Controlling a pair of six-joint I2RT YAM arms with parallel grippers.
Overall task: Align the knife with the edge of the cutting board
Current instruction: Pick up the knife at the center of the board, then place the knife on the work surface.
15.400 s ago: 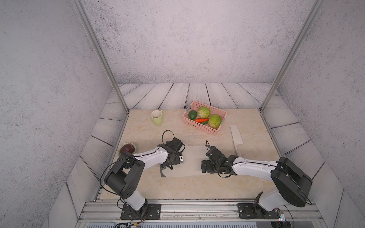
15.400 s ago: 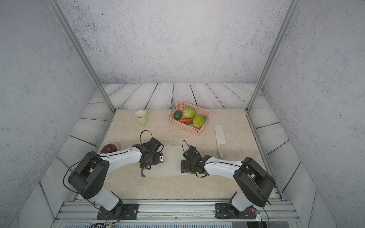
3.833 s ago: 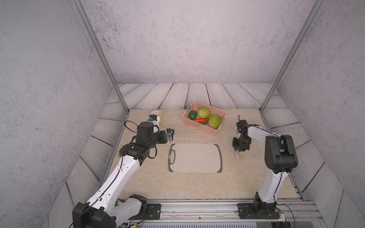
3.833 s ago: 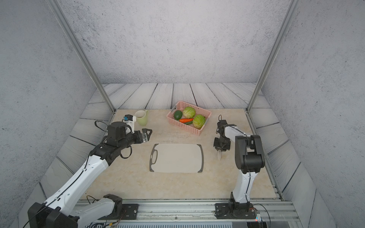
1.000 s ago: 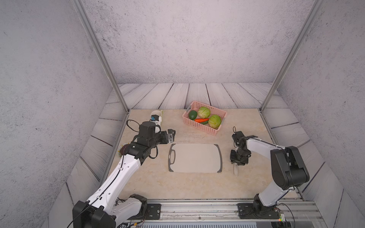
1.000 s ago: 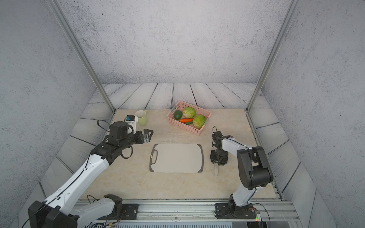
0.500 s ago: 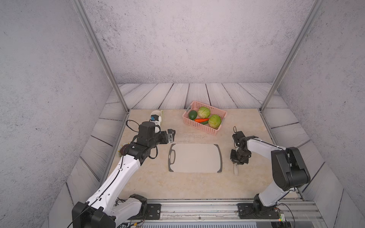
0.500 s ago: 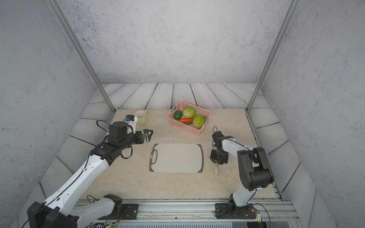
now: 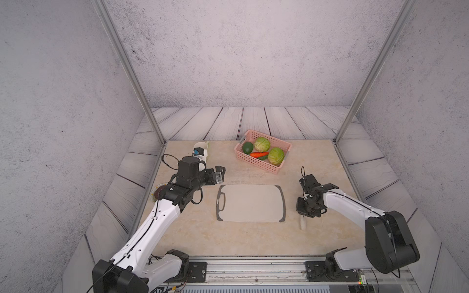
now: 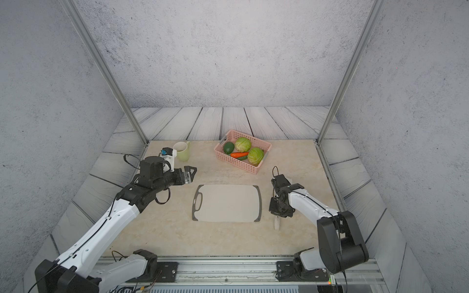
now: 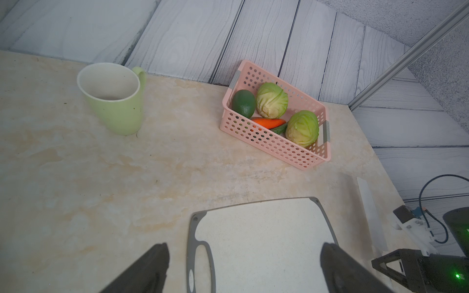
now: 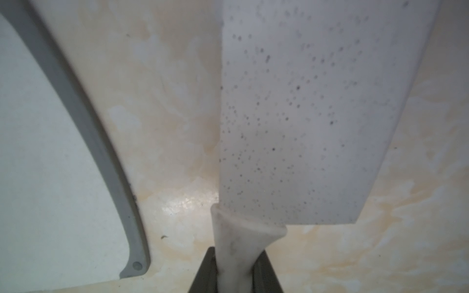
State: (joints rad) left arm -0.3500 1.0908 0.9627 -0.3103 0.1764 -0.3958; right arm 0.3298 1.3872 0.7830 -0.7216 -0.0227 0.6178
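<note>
The right claw (image 12: 234,271) is pinching the knife (image 12: 304,114) by its handle, I think so it can slide and turn the wide blade. The knife lies on the desk (image 9: 253,236) just beside the cutting board (image 9: 250,203), at the end with no hole, not touching it. The left claw (image 11: 245,244) is spread wide and empty near the hole end, out of the way.

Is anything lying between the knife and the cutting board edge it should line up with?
Nothing visible. Only bare tabletop lies between the knife and the dark end strip of the cutting board. The right gripper is shut on the knife's handle.
</note>
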